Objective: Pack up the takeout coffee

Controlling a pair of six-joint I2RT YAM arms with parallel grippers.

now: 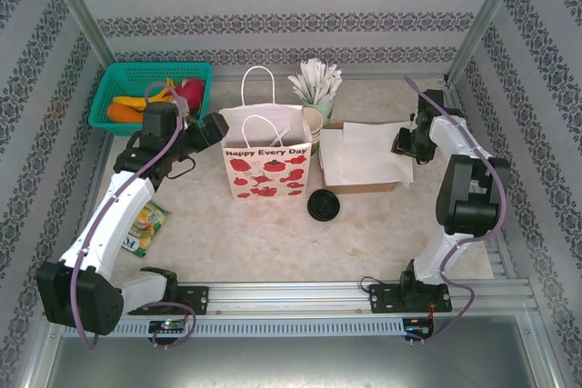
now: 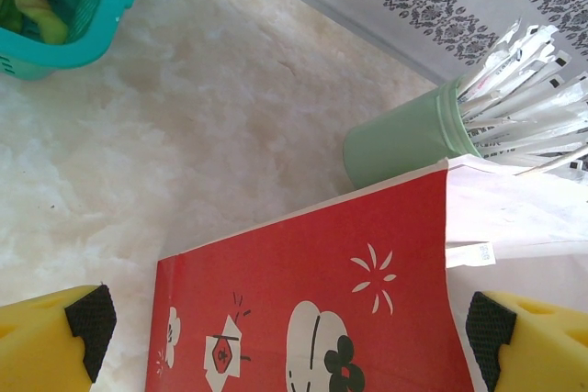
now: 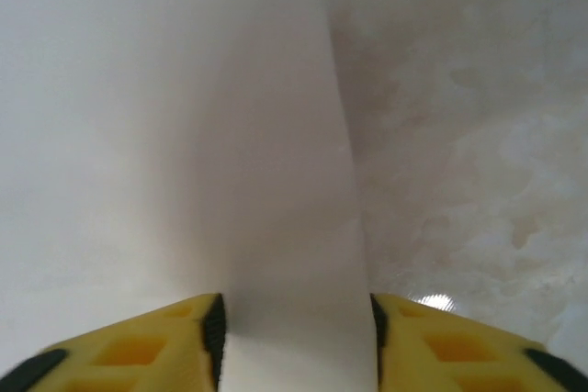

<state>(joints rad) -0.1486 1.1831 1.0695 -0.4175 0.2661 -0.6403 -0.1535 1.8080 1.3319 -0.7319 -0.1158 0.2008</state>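
Observation:
A round black lid (image 1: 324,203) lies flat on the table in front of the red-and-white paper bag (image 1: 265,166). A small paper cup (image 1: 313,125) with a cream rim stands just right of the bag. Sheets of white paper (image 1: 362,155) cover most of a brown pulp tray (image 1: 368,188). My right gripper (image 1: 404,144) sits at the paper's right edge, its jaws apart with the white paper (image 3: 276,181) lying between them. My left gripper (image 1: 216,129) is open wide at the bag's upper left corner, and the bag's red side (image 2: 312,282) spans the gap between its fingers.
A green cup of white wrapped straws (image 1: 316,86) stands behind the bag, and again (image 2: 404,140) in the left wrist view. A teal basket (image 1: 111,88) of fruit sits back left. A snack packet (image 1: 145,224) lies under the left arm. Patterned walls enclose the table.

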